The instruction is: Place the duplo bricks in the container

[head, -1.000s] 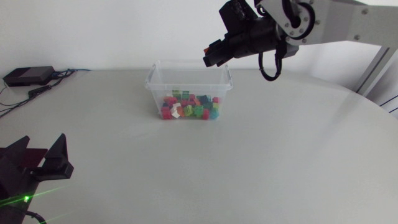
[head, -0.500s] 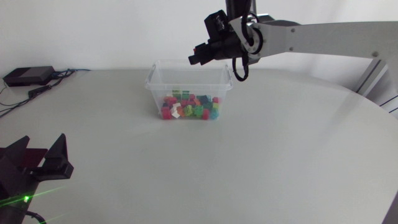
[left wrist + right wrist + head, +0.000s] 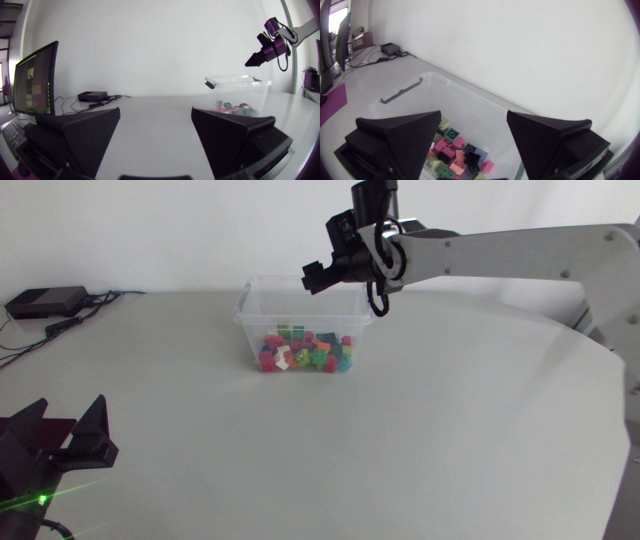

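well, one container [image 3: 249, 328] holds perhaps thirty bricks [image 3: 305, 352].

Container [image 3: 304, 320] sits near far edge of table [image 3: 430, 440], right gripper [image 3: 312, 279] above its back rim; black box [image 3: 45, 302] at far-left corner; free surface toward near edge.

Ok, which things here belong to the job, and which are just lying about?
Job: container, duplo bricks inside it, right claw open above it.
Lying about: black box and cables near the table's edge; left claw open, holding nothing.
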`<state>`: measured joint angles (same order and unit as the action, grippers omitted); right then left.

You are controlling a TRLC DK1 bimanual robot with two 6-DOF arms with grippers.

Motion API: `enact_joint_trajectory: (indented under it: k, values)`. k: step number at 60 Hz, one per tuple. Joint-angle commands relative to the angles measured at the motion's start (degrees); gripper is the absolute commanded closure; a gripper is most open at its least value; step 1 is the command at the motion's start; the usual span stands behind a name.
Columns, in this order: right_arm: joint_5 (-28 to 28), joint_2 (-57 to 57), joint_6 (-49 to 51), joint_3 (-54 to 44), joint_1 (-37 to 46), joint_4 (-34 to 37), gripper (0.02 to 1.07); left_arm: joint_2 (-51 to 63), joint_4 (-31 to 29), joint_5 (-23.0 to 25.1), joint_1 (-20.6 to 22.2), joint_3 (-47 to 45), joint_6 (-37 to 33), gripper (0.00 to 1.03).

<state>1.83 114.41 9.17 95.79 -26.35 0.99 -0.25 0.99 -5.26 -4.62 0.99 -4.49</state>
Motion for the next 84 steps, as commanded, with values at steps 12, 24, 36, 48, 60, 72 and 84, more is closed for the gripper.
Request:
enact_joint_trajectory:
  k: [12, 24, 36, 48, 60, 72, 84]
  values:
    - [6.1, -18.1, -0.9, -17.2, 5.0, -7.3, 0.06, -0.5, 0.1, -0.4, -0.4, -1.1, 0.4, 0.04]
    - [9.2, -27.2, 2.7, -29.5, 8.9, -10.0, 0.06, -0.5, 0.1, -0.4, -0.4, -1.1, 0.4, 0.04]
    - [9.0, -38.0, 2.8, -38.0, 13.4, -10.8, 0.06, -0.5, 0.1, -0.4, -0.4, -1.1, 0.4, 0.04]
    - [7.7, -47.5, 5.5, -45.5, 18.7, -10.7, 0.06, -0.5, 0.1, -0.4, -0.4, -1.1, 0.4, 0.04]
    - [7.0, -57.8, 7.4, -53.8, 21.2, -10.7, 0.06, -0.5, 0.1, -0.4, -0.4, -1.1, 0.4, 0.04]
    - [6.9, -68.9, 8.8, -61.7, 21.2, -10.3, 0.06, -0.5, 0.1, -0.4, -0.4, -1.1, 0.4, 0.04]
    - [6.9, -79.6, 11.0, -69.4, 21.7, -10.0, 0.06, -0.5, 0.1, -0.4, -0.4, -1.1, 0.4, 0.04]
